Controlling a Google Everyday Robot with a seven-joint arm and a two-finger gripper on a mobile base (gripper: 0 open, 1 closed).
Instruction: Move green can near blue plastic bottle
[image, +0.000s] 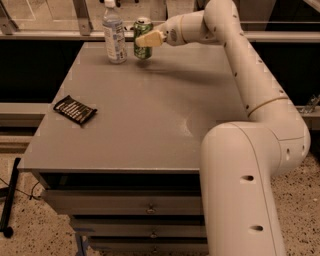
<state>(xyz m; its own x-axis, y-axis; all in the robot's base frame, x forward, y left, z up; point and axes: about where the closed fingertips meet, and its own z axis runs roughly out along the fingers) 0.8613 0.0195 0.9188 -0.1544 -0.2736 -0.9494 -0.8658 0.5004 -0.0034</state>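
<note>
The green can is held at the far edge of the grey table, just right of the blue plastic bottle, with a small gap between them. The bottle is clear with a white cap and pale label, and taller than the can. My gripper reaches in from the right and is shut on the green can, one pale finger across its front. The can's base is at or just above the tabletop; I cannot tell which.
A dark snack packet lies near the table's left edge. My white arm runs along the right side of the table, its bulky base at the front right. Drawers sit under the tabletop. A rail runs behind the table.
</note>
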